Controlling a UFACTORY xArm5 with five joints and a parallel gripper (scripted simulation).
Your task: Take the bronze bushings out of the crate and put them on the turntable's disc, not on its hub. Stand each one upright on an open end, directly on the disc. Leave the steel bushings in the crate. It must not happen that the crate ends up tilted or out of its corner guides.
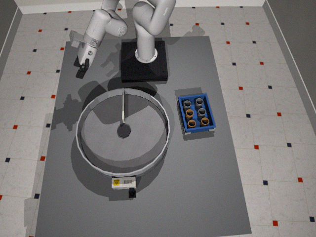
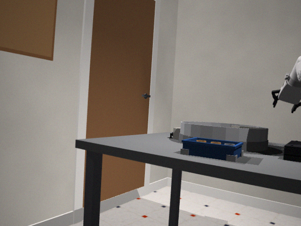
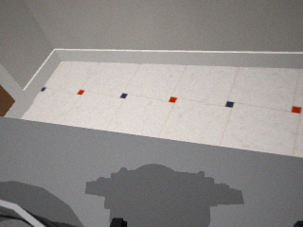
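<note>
A blue crate [image 1: 211, 119] [image 2: 211, 150] stands on the table right of the turntable. It holds three bronze bushings [image 1: 189, 113] [image 1: 191, 124] [image 1: 204, 121] and three steel bushings [image 1: 186, 103] [image 1: 198, 101] [image 1: 201, 111], all upright. The turntable's grey disc [image 1: 101, 142] lies inside a raised rim [image 1: 163, 112] [image 2: 223, 133], with a dark hub [image 1: 124, 131] at its centre. Nothing stands on the disc. My gripper [image 1: 80, 68] [image 2: 283, 108] is open and empty. It hangs high over the table's far left corner, far from the crate. The wrist view shows table top, floor and a piece of the rim [image 3: 14, 210].
The arm's black base block [image 1: 144, 71] [image 2: 292, 149] stands behind the turntable. A thin bar [image 1: 123, 107] runs from the rim to the hub. A white control box [image 1: 123, 182] sits at the turntable's front. The dark table [image 1: 204, 178] [image 2: 146, 146] stands on a tiled floor.
</note>
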